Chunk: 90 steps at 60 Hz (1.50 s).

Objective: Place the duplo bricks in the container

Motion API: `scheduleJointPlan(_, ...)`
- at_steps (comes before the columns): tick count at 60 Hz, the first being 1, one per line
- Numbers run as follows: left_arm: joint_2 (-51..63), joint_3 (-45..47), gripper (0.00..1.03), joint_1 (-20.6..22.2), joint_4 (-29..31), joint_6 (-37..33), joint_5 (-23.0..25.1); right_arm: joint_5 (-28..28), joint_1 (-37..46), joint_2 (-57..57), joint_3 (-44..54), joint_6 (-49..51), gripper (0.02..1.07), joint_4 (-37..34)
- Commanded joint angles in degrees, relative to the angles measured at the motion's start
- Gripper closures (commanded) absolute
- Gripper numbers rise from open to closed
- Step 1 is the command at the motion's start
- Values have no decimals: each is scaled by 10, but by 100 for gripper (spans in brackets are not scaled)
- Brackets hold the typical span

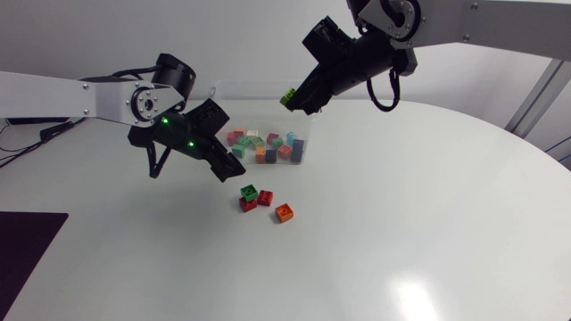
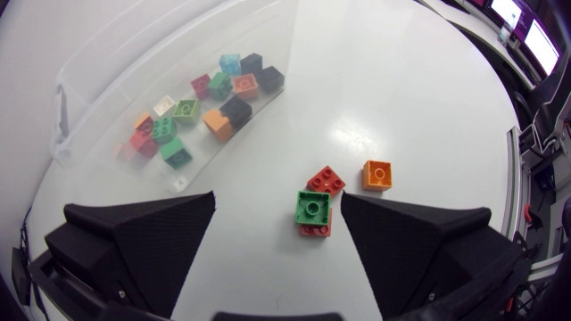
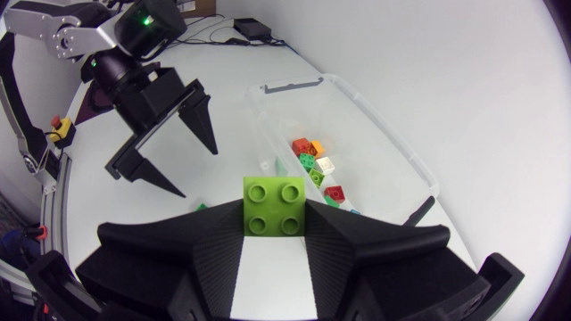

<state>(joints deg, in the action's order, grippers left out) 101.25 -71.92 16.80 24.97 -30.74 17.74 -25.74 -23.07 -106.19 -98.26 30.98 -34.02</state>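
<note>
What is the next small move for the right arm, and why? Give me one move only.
Probably shift the right gripper a little further over the container, then open it. Its fingers are shut on a lime green brick, and it hangs high near the container's rim rather than over its middle, so dropping the brick from here might miss or bounce out.

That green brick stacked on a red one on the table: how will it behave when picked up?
The green brick looks like small hard plastic, so probably stiff and light. It sits on a red brick; I cannot tell if they are clicked together, so the red one may lift too or drop off. Flat-sided, it should not roll.
</note>
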Motion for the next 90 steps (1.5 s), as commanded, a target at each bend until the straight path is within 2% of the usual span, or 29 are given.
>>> scheduleJointPlan(1, 24, 13, 5, 8, -2, -20, 3, -5, 8, -19, -20, -30, 82, 18)
scheduleJointPlan(31, 69, 9, 5, 13, -2, -39, -6, -5, 16, -75, -73, -88, 82, 72)
scheduleJointPlan(69, 112, -12, 6, 36, -15, -34, -32, -3, 30, -184, -194, -115, 82, 79)
scheduleJointPlan(90, 137, -28, 14, 46, -14, -34, -37, -4, 34, -222, -236, -115, 82, 82)
